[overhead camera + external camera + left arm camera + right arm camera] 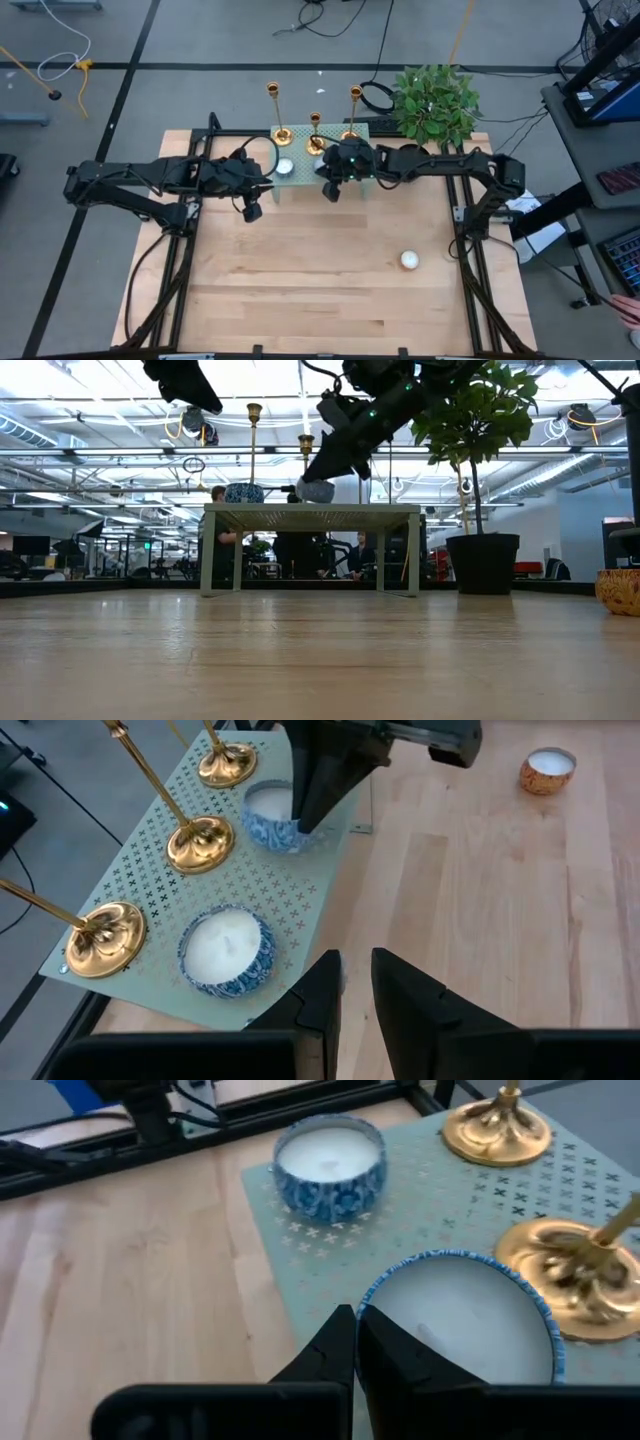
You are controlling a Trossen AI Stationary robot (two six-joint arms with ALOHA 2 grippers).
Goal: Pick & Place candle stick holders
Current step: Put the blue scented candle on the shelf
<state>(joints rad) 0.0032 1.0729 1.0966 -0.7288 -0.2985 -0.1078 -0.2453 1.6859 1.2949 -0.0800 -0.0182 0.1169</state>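
Three gold candle stick holders [272, 110] [315, 130] [354, 110] stand upright on their round bases [200, 842] along the far side of a pale green perforated stand [365, 130]. Two blue-patterned candle tins sit on the stand. One tin [226, 948] is free. My right gripper [356, 1320] is shut on the other tin [460, 1320], close to the middle holder's base [570, 1270]. My left gripper [355, 985] hovers narrowly open and empty just off the stand's near left corner, touching nothing. My right gripper pinches the blue tin's rim [368, 1302] between its two fingers, on the side away from the gold bases. The fingers [305, 810] slant down onto it from above. Whether the tin is lifted off the stand or rests on it, I cannot tell.
A small orange candle tin [410, 260] lies on the bare wood toward the near right. A potted plant [435, 100] stands at the far right corner beside the stand. The arms' frames run along both table sides.
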